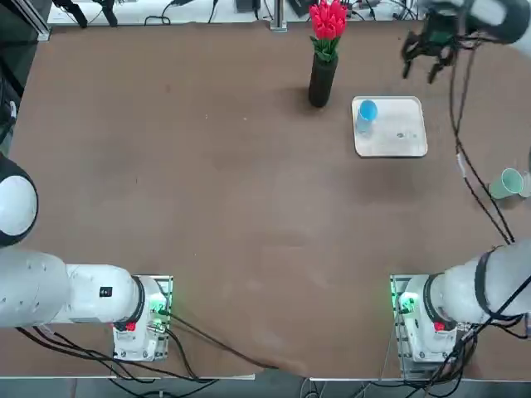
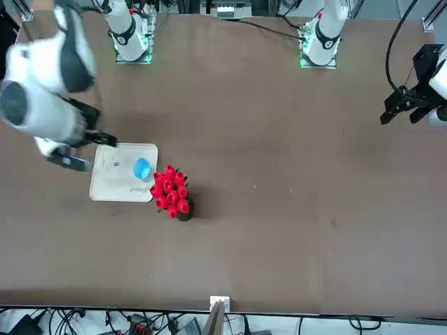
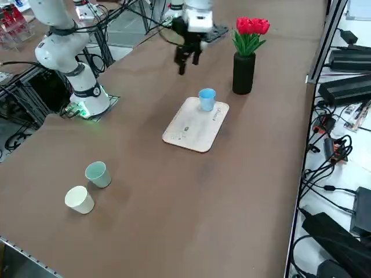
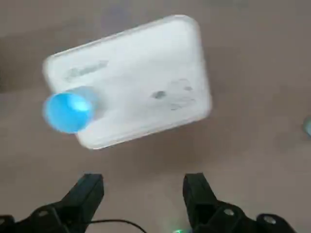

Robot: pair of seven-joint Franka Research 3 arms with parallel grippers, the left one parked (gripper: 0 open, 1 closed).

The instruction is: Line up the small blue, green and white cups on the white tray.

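Note:
The white tray [image 1: 398, 137] [image 2: 115, 183] [image 3: 191, 130] [image 4: 146, 68] lies on the brown table at the far right. The small blue cup [image 1: 366, 112] [image 2: 142, 168] [image 3: 207, 98] [image 4: 68, 110] stands upright in the tray's far left corner, close to the vase. Off the tray, the green cup [image 1: 508, 182] [image 3: 97, 174] and the white cup [image 3: 79, 199] rest side by side near the table's right edge. My right gripper [image 1: 427, 54] [image 2: 87, 150] [image 3: 188, 61] [image 4: 143, 191] hangs open and empty in the air, just beyond the tray's far right side.
A black vase of red tulips [image 1: 323, 79] [image 2: 174, 192] [image 3: 244, 69] stands just left of the tray, close to the blue cup. Cables trail from the right arm over the table's right side. The parked left arm stays at the near left.

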